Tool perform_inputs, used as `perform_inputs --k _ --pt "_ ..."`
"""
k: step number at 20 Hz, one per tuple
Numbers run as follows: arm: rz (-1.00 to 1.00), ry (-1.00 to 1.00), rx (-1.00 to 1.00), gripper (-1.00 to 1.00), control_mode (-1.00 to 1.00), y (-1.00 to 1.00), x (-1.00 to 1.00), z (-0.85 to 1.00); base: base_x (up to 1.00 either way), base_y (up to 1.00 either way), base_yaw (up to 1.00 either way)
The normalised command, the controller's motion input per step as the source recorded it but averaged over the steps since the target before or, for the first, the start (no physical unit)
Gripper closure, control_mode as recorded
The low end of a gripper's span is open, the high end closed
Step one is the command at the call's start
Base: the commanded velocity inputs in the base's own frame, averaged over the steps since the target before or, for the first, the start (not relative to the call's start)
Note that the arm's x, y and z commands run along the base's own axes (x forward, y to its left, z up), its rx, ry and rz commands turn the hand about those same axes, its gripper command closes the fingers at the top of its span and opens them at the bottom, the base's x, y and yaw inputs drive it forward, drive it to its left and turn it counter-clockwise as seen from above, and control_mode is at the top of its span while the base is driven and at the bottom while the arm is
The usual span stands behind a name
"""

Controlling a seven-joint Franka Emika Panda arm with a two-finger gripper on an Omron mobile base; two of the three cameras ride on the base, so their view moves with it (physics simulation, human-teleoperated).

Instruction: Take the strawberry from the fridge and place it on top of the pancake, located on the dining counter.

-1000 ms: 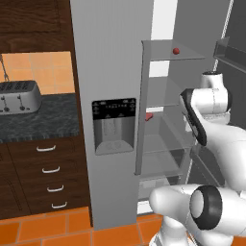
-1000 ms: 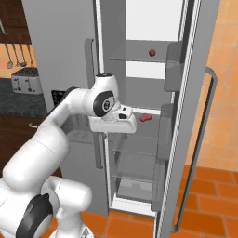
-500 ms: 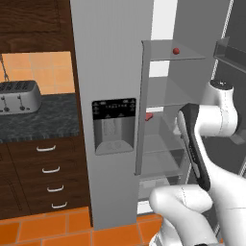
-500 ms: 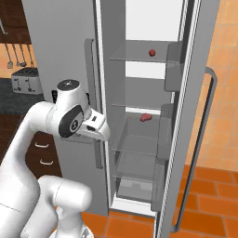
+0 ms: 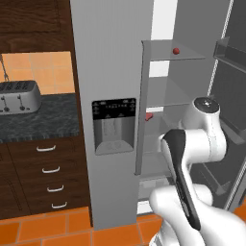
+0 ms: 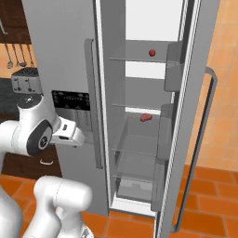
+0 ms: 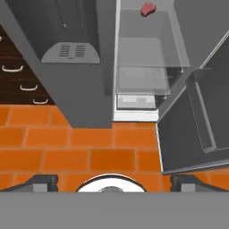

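Observation:
The fridge (image 5: 110,57) stands with its right door (image 6: 203,139) swung open. The strawberry (image 5: 176,50) (image 6: 152,53), small and dark red, lies on the upper shelf. A paler red lump (image 6: 145,117) (image 5: 148,116) (image 7: 146,9) rests on the middle shelf. My gripper (image 7: 114,181) is open and empty, its fingertips (image 7: 40,181) far apart. It sits back from the fridge, level with the closed left door, and looks down at the orange floor in front of it. The pancake and the dining counter are out of view.
The closed left door carries a black dispenser panel (image 5: 114,125) and a long handle (image 6: 95,107). Left of the fridge, a toaster (image 5: 19,96) sits on a black counter above dark-wood drawers (image 5: 48,168). The open door's bins (image 5: 230,53) jut out on the right.
The arm has pulled back out of the fridge from beside the red lump on the middle shelf and folded toward the base. The gripper stayed open and empty.

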Motion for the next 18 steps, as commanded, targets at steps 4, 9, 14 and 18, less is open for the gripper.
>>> perform_inputs --k 4,9,14,18 --pt "-0.14 0.06 -0.02 -1.0 -1.0 0.04 -0.05 -0.21 0.0 0.0 0.0" --pt "-0.13 0.0 0.0 -1.0 -1.0 0.0 0.0 -0.07 0.0 0.0 0.0" --pt "0.0 0.0 0.0 -1.0 -1.0 0.0 0.0 0.0 0.0 0.0 0.0" --pt "0.0 0.0 0.0 -1.0 1.0 -0.01 0.0 0.0 -0.01 0.0 -0.17"
